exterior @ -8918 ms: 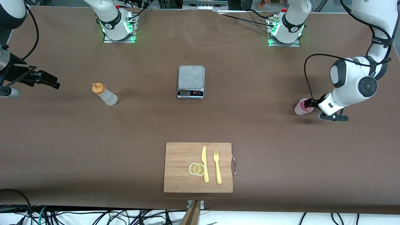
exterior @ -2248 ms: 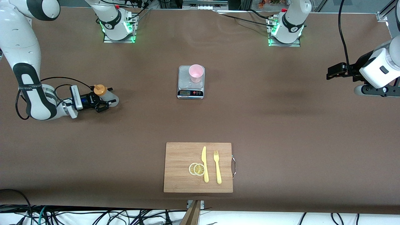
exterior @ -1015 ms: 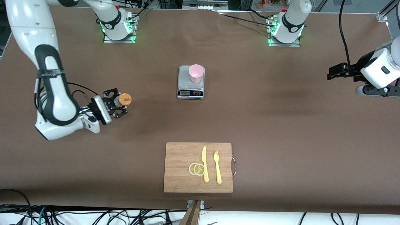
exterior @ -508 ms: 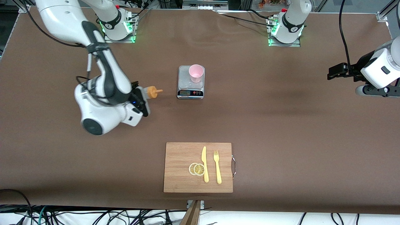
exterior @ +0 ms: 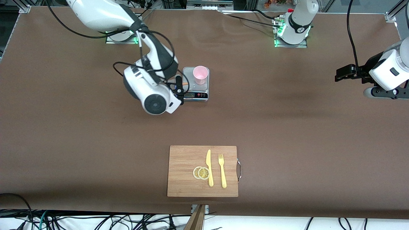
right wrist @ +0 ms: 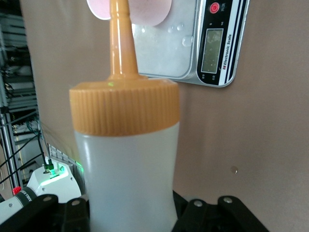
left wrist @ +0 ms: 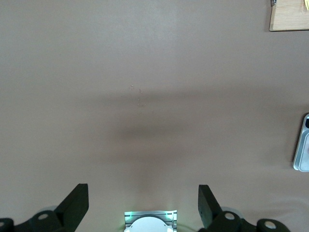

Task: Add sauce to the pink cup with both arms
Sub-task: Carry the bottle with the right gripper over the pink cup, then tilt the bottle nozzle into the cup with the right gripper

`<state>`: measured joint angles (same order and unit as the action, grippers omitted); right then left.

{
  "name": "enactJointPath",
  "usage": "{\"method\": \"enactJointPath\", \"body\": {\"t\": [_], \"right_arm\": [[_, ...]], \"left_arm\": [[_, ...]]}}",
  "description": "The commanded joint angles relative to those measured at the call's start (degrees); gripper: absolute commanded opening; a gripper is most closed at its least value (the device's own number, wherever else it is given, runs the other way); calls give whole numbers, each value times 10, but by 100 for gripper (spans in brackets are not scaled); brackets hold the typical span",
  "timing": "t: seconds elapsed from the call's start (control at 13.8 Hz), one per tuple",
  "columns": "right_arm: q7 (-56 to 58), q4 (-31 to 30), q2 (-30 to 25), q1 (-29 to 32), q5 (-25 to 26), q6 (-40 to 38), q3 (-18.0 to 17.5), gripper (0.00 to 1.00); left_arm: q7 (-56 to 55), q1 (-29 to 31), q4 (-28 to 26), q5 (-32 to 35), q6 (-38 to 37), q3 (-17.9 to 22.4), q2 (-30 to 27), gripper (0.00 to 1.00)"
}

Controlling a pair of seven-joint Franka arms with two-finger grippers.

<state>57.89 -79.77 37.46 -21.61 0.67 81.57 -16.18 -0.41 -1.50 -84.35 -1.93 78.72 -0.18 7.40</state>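
Observation:
The pink cup [exterior: 200, 74] stands upright on a grey kitchen scale [exterior: 195, 93] mid-table. My right gripper [exterior: 177, 86] is shut on the sauce bottle, which is tipped on its side in the air beside the scale. From the front only its orange nozzle [exterior: 184, 83] shows past the hand. In the right wrist view the whitish sauce bottle [right wrist: 128, 179] fills the frame between the jaws of my right gripper [right wrist: 130, 215], and its nozzle [right wrist: 120, 38] points at the pink cup [right wrist: 149, 12]. My left gripper [exterior: 338, 75] waits open over the left arm's end of the table, holding nothing [left wrist: 143, 198].
A wooden cutting board [exterior: 185, 159] lies nearer the front camera than the scale, with a yellow knife [exterior: 209, 167], a fork [exterior: 222, 171] and two lemon slices [exterior: 201, 172] on it. The scale's display [right wrist: 212, 48] faces the front camera. Another arm's base [left wrist: 150, 223] shows between the left arm's open fingers.
The right arm has swung the sauce bottle from the right arm's end of the table over to the scale, tipping its nozzle toward the pink cup. The left arm has risen.

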Motion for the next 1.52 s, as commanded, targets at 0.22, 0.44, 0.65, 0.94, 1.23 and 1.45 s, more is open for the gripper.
{"method": "enactJointPath", "body": {"t": [0.22, 0.44, 0.65, 0.94, 1.23, 1.45], "right_arm": [[-95, 4, 3, -48, 68, -29, -27, 0], [-128, -5, 5, -71, 89, -39, -27, 0], [-152, -12, 7, -84, 103, -41, -28, 0], [-174, -11, 9, -99, 120, -52, -31, 0], [-188, -10, 11, -114, 141, -67, -32, 0], [-190, -10, 11, -121, 158, -72, -39, 0]], "left_arm": [[16, 6, 8, 7, -9, -3, 3, 100], [16, 7, 8, 7, -9, -3, 3, 100], [16, 6, 8, 7, -9, -3, 3, 100], [16, 6, 8, 7, -9, -3, 3, 100], [16, 6, 8, 7, -9, -3, 3, 100], [16, 6, 8, 7, -9, -3, 3, 100]]}}
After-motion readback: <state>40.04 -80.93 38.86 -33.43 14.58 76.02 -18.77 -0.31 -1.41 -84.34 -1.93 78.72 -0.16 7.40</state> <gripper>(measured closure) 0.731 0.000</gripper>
